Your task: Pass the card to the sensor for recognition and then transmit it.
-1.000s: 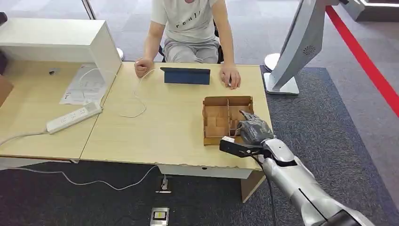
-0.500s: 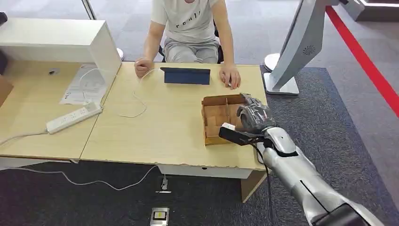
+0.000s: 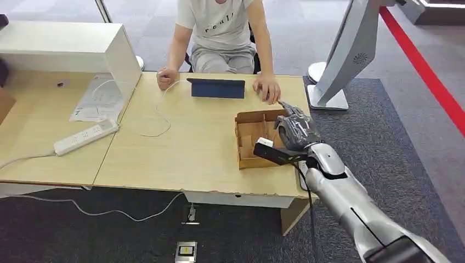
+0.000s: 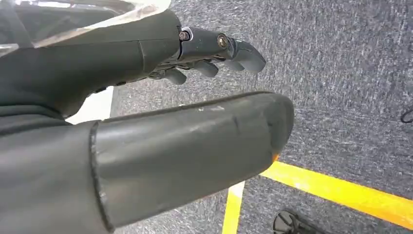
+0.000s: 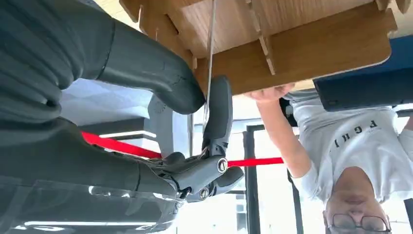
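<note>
My right hand hovers over the right side of a divided cardboard box near the table's right edge. In the right wrist view a thin card shows edge-on, pinched between the thumb and a dark finger, just off the box. The dark blue sensor pad stands at the far edge of the table, in front of a seated person. My left hand hangs over grey carpet, fingers apart, holding nothing.
The person's hand rests just beyond the box's far corner. A power strip, papers, a white cable and a white cabinet occupy the left. A white stand rises at the right.
My right hand has moved away from the table's front edge toward the far side of the box, closer to the person's hand. Nothing else has shifted.
</note>
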`<state>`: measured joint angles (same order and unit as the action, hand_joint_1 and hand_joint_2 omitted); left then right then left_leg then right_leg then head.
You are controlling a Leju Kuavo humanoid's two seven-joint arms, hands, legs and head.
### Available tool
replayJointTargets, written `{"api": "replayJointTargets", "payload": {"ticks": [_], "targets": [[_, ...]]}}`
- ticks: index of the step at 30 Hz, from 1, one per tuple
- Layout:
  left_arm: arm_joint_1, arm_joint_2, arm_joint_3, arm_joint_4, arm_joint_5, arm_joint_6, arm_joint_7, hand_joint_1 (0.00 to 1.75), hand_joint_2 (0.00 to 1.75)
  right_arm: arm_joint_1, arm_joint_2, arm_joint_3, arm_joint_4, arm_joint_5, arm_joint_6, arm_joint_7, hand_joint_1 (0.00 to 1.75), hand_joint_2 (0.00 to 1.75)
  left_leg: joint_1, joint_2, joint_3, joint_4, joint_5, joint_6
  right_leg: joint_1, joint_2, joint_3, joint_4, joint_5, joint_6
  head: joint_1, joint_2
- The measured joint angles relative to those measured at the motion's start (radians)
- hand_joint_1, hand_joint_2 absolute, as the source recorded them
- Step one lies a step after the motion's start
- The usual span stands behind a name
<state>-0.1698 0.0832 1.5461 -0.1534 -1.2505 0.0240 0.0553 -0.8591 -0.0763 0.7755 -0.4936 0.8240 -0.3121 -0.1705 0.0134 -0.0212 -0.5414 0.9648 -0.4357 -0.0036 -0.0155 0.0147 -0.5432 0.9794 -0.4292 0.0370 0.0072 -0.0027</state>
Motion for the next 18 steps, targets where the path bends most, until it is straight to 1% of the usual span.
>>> {"api": "replayJointTargets", "payload": {"ticks": [3,6,9,12,18], "targets": [[0.0,-0.001,0.0,0.0,-0.002,0.0,0.0,0.0,0.0,-0.001,0.0,-0.008,-0.008,-0.006,-0.005,-0.003,1.75,1.75,0.0,0.0,0.0,0.0,0.0,0.0,0.0,0.0,0.0,0.0,0.0,0.0,0.0,0.0],[0.0,-0.002,0.0,0.0,-0.015,-0.001,0.0,0.0,0.0,-0.016,0.006,-0.016,-0.02,-0.014,-0.032,-0.015,1.75,1.75,0.0,0.0,-0.001,0.0,0.0,0.0,0.0,0.0,0.0,0.0,0.0,0.0,0.0,0.0],[0.0,-0.005,0.0,0.0,-0.027,-0.003,-0.004,0.0,0.0,-0.06,0.026,-0.019,-0.019,-0.006,-0.055,-0.026,1.75,1.75,0.0,0.0,-0.001,0.0,0.0,0.0,0.0,0.0,-0.001,0.0,0.0,0.0,0.0,0.0],[0.0,-0.01,0.0,0.0,-0.039,-0.003,-0.015,0.0,0.0,-0.113,0.058,-0.028,-0.011,0.003,-0.055,-0.031,1.75,1.75,0.0,0.0,-0.001,0.0,0.0,0.0,0.0,0.0,-0.001,0.001,0.0,0.0,0.0,0.0],[0.0,-0.016,-0.002,0.0,-0.06,-0.009,-0.029,0.0,0.0,-0.2,0.106,-0.032,0.036,0.051,-0.045,0.017,1.75,1.75,0.0,0.0,-0.001,0.0,0.0,0.0,0.0,0.0,-0.001,0.0,0.0,0.0,0.0,0.0]]}}
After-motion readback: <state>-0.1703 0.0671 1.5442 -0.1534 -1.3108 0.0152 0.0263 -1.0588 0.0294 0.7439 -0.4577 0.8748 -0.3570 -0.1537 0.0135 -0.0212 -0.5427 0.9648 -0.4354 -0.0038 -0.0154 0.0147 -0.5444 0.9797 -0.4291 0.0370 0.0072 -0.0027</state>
